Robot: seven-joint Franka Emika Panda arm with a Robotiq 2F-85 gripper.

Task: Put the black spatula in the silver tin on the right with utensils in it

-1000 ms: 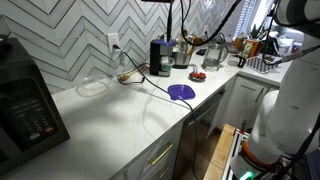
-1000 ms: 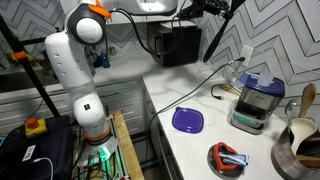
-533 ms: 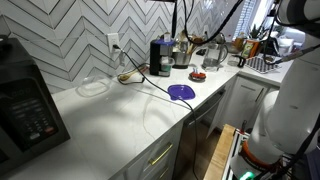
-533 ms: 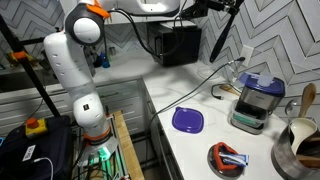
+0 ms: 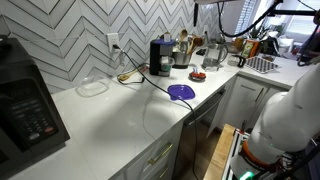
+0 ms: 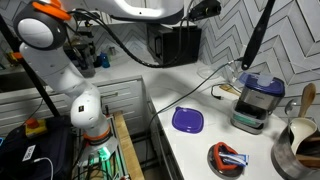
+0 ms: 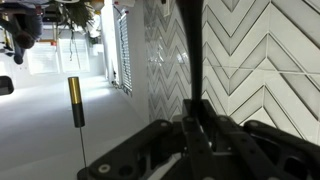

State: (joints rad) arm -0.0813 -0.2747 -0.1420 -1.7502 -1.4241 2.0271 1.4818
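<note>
- Progress: the black spatula [image 6: 258, 36] is lifted clear of the surface [image 5: 110, 110] and hangs in the air, so the pick-up is done. Carrying it across, lowering it and releasing it are left.
- Gripper [image 7: 197, 128]: in the wrist view its jaws are closed on the spatula's handle, which runs straight away from them along the tiled wall.
- Spatula relative to gripper: it is held at one end, and its free end hangs tilted just above the black coffee machine [image 6: 257, 100].
- Target: the silver tin [image 6: 297, 148] stands at the back edge of the surface, just beside the coffee machine, with a wooden spoon already in it. The spatula's low end is near it but not yet over its mouth.
- Judgement: a short sideways shift should come before the descent.
</note>
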